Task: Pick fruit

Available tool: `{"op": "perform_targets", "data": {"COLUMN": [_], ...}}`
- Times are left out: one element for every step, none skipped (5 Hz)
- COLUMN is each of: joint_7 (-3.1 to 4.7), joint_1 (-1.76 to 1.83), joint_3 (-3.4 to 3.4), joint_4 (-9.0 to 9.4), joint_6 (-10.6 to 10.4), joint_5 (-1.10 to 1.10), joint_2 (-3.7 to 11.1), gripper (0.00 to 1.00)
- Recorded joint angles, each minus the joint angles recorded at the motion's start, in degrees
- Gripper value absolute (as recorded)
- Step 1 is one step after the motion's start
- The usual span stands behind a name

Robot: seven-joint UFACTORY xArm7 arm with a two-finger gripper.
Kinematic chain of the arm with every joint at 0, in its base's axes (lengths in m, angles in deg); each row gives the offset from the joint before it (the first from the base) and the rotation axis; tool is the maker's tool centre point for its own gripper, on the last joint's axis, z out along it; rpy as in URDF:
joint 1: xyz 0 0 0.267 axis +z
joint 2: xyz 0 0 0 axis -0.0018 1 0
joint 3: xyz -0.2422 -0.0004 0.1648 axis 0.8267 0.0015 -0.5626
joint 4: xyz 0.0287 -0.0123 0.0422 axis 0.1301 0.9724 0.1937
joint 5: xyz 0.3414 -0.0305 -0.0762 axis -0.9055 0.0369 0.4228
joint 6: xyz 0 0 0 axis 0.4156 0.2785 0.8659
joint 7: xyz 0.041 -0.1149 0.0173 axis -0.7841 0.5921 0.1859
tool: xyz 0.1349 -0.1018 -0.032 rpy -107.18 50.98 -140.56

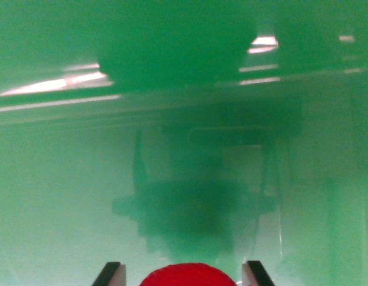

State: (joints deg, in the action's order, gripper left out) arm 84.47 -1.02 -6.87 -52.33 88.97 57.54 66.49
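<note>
As you can see at the bottom edge, the red fruit (188, 275) sits between the two fingertips of the gripper (184, 275), over a shiny green surface (58, 202). I cannot tell whether they press it. The lifting, I judge, remains.

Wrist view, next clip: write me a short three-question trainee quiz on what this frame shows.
1. True or false: the red fruit sits between the two dark fingertips at the bottom edge of the picture.
2. What colour is the glossy surface filling most of the view? A) green B) white C) brown
3. Can you tell from this frame whether the gripper is clamped on the fruit?

Key: 1 true. 2 A. 3 No; the contact points are cut off by the frame edge.
</note>
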Motion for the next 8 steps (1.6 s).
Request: {"op": "perform_targets", "data": {"joint_7": [0.00,-0.17,-0.17,-0.34,-0.34,-0.51,-0.51,-0.69], "joint_1": [0.00,0.05,0.05,0.11,0.11,0.16,0.16,0.22], "joint_3": [0.00,0.05,0.05,0.10,0.10,0.15,0.15,0.20], "joint_4": [0.00,-1.69,-1.69,-3.35,-3.35,-5.08,-5.08,-6.81], "joint_6": [0.00,2.65,2.65,5.25,5.25,7.96,7.96,10.68], "joint_5": [0.00,0.21,0.21,0.41,0.41,0.62,0.62,0.84], "joint_2": [0.00,-0.97,-0.97,-1.92,-1.92,-2.91,-2.91,-3.90], "gripper": [1.00,1.00,1.00,1.00,1.00,1.00,1.00,1.00]}}
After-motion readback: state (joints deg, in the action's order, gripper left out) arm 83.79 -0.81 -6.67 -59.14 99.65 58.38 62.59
